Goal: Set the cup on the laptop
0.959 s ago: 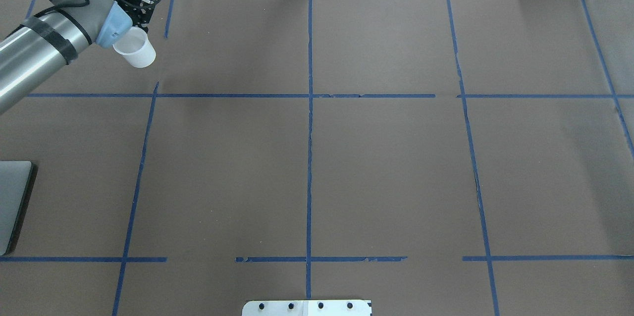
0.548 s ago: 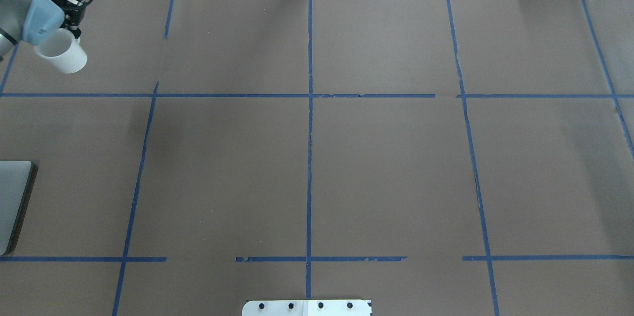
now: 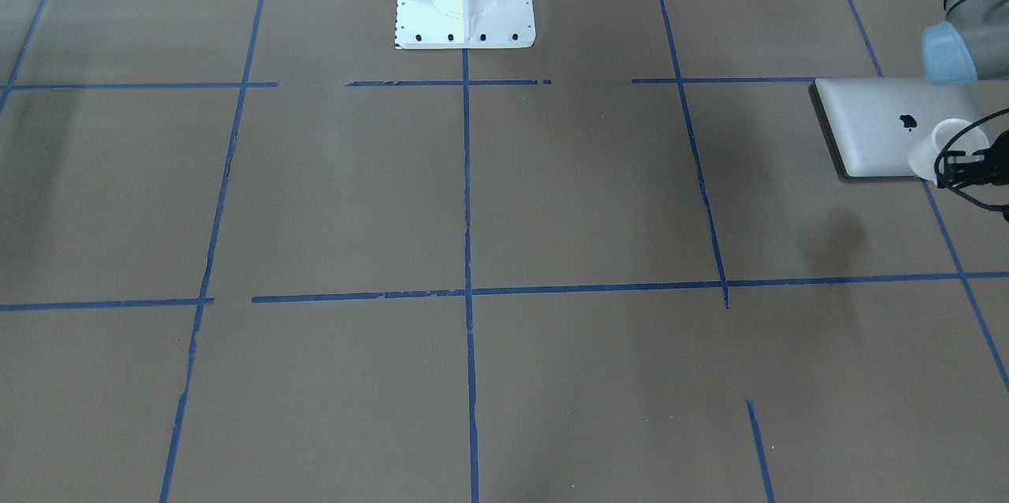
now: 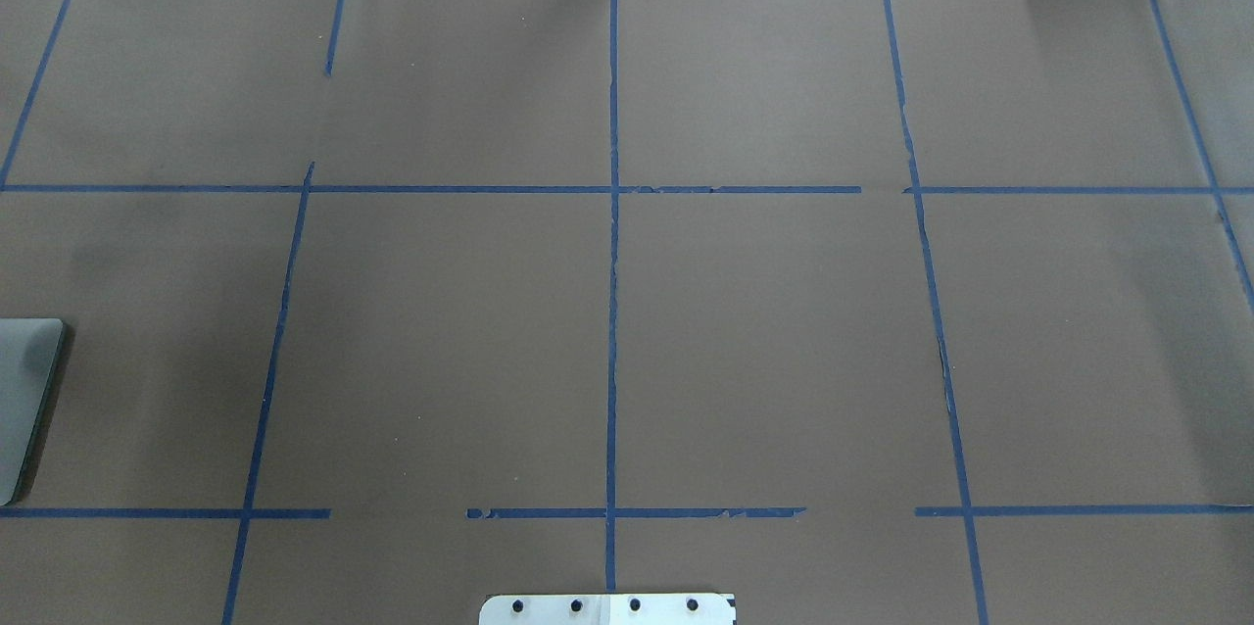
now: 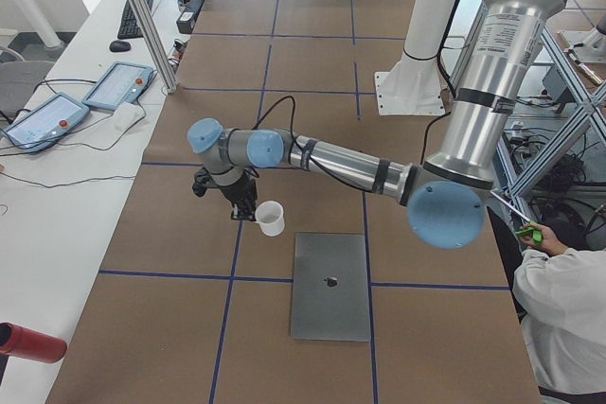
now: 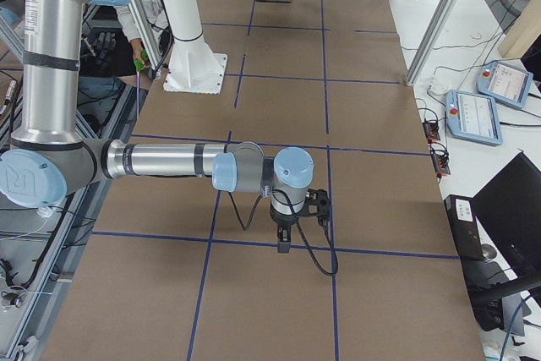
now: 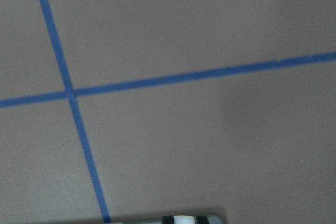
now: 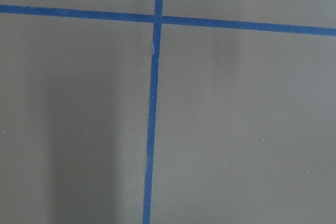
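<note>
Overhead exterior no longer shows the left arm, which a second ago was carrying the small white tapered cup [image 3: 928, 150] leftward over the brown tabletop [image 4: 764, 331]; the front-facing view now has that cup held aloft by the left arm's fingers [image 5: 244, 207], with the flat silver-grey laptop [image 3: 875, 124] just beside them, toward the robot's base; the carry looks nearly done, leaving a short move over the lid and a lowering; whether the right arm's fingers [image 6: 282, 241] are wide or narrow, I cannot tell.
</note>
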